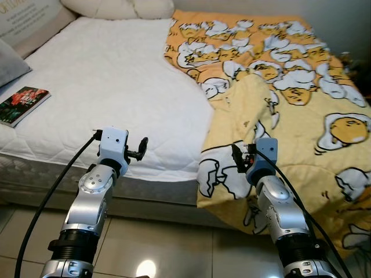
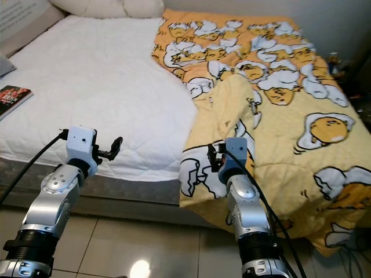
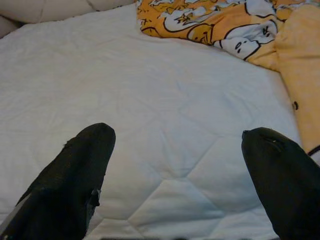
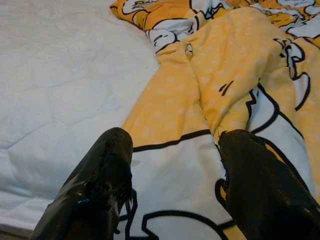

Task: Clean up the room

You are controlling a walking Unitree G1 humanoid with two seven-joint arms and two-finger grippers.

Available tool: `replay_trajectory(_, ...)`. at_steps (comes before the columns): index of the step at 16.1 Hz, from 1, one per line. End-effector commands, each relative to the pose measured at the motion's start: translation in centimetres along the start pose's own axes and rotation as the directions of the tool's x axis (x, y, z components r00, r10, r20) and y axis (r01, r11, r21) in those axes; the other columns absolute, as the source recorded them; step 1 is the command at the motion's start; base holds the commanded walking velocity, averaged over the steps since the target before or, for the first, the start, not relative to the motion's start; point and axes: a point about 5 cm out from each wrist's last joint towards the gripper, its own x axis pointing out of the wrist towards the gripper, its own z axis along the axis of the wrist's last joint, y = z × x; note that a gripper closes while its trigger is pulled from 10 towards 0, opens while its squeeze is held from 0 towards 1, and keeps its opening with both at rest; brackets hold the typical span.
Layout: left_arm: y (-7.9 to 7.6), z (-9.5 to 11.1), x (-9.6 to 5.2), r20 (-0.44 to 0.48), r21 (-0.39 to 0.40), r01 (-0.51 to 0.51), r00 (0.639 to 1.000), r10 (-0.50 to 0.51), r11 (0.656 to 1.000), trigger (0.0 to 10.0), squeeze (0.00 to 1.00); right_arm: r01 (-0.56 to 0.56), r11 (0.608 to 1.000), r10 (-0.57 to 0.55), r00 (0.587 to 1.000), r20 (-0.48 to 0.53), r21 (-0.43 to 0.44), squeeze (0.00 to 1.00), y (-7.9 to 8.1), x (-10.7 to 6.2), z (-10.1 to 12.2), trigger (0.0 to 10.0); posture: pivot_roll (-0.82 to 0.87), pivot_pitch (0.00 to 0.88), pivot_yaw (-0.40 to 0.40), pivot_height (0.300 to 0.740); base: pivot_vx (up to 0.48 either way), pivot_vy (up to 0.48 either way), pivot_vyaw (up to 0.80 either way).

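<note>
Bed [image 1: 110,87] with white quilted mattress cover fills most of the head views, seen from its near long edge. Yellow blanket [image 1: 290,87] with white-and-orange cartoon print covers the side of the bed toward the robot's right, bunched and folded back, one fold showing a plain yellow dotted underside; its lower part hangs over the bed's near edge down toward the floor. Rest of the bed is bare white quilting. Book [image 1: 22,105] with dark red-and-green cover lies flat on the bed near its edge, far toward the robot's left, well apart from the blanket. Cream pillows [image 1: 116,7] at the far end of the bed, grey cushion [image 1: 8,63] at the bed's left side above the book. Floor [image 1: 156,243] below the bed is glossy beige tile with a light glare spot.

Left gripper [image 1: 139,149] raised just at the bed's near edge over bare white quilting, touching nothing; in the left wrist view its fingers [image 3: 75,175] stand wide apart, nothing between. Right gripper [image 1: 240,156] held in front of the blanket's hanging part at the bed's near edge; right wrist view shows fingers [image 4: 100,175] spread moderately wide, blanket behind them, nothing gripped
</note>
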Motion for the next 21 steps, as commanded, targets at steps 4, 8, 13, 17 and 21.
replay_trajectory(4, 0.19, 0.33, 0.34, -0.002, -0.004, 0.004, 1.0, -0.004, 1.0, 10.0, 0.0, 0.006, 1.0, -0.006, 1.0, -0.005, 0.002, 0.0, -0.06, 0.15, 0.08, 10.0, -0.03, 0.0, 0.016, 0.74, 0.315, 0.0, 0.0)
replay_trajectory(8, 0.21, 0.38, 0.43, -0.003, -0.005, 0.006, 1.0, -0.006, 1.0, 10.0, 0.0, 0.008, 1.0, -0.008, 1.0, -0.006, 0.002, 0.0, -0.08, 0.22, 0.11, 10.0, -0.03, 0.0, 0.018, 0.74, 0.314, 0.0, 0.0)
replay_trajectory(13, 0.3, 0.22, 0.44, -0.009, -0.006, 0.007, 1.0, -0.007, 1.0, 10.0, 0.0, 0.005, 1.0, -0.005, 1.0, -0.014, 0.003, 0.0, 0.01, 0.21, -0.02, 10.0, -0.03, 0.0, 0.019, 0.74, 0.314, 0.0, 0.0)
replay_trajectory(17, 0.2, 0.19, 0.52, -0.009, -0.007, 0.012, 1.0, -0.012, 1.0, 10.0, 0.0, 0.002, 1.0, -0.002, 1.0, -0.018, 0.004, 0.0, 0.01, 0.19, -0.12, 10.0, -0.03, 0.0, 0.021, 0.74, 0.315, 0.0, 0.0)
replay_trajectory(21, 0.23, 0.17, 0.55, -0.01, -0.009, 0.012, 1.0, -0.012, 1.0, 10.0, 0.0, 0.0, 1.0, 0.0, 1.0, -0.02, 0.003, 0.0, 0.02, 0.22, -0.13, 10.0, -0.03, 0.0, 0.021, 0.74, 0.33, 0.0, 0.0)
